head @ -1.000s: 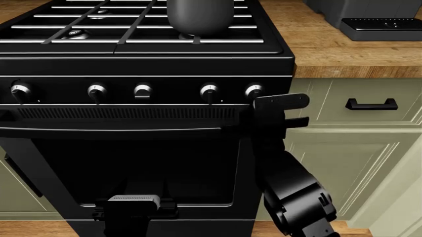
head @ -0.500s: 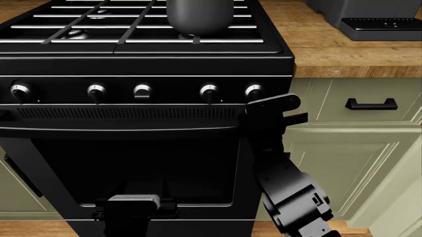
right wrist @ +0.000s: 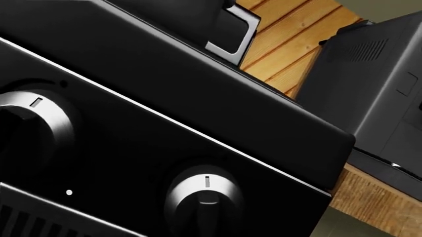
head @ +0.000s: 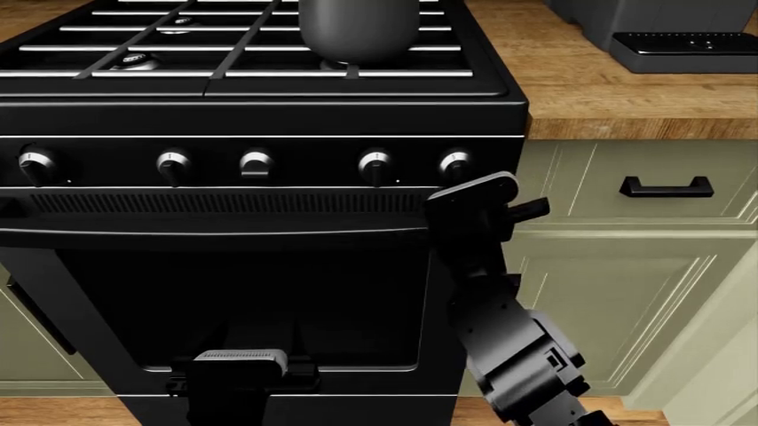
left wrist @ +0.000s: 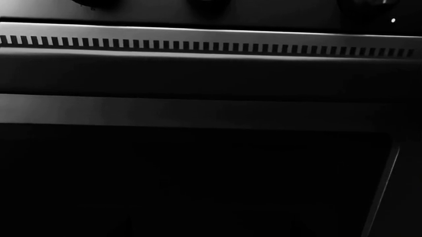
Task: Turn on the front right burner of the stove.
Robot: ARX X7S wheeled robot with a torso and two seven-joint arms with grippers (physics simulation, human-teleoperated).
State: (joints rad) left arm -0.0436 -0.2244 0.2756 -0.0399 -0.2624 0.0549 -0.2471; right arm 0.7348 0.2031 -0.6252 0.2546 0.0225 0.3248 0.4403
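Observation:
The glossy black stove (head: 261, 115) fills the head view, with a row of chrome-tipped knobs along its front. The front right burner (head: 340, 65) is mostly covered by a dark grey pot (head: 359, 27); only a silvery sliver shows under the grate bars. My right gripper (head: 498, 202) is just below and right of the rightmost knob (head: 456, 162), apart from it, with its fingers spread. In the right wrist view that knob (right wrist: 204, 193) is close ahead and its neighbour (right wrist: 33, 118) sits beside it. My left gripper (head: 237, 371) hangs low before the oven door.
A black coffee machine (head: 663, 31) stands on the wooden counter (head: 616, 89) to the right; it also shows in the right wrist view (right wrist: 376, 74). Pale green cabinets with a black drawer handle (head: 667, 186) lie right of the stove. The left wrist view shows the oven vent strip (left wrist: 211, 44).
My right gripper has moved left toward the rightmost knob and tilted. The left arm has not moved.

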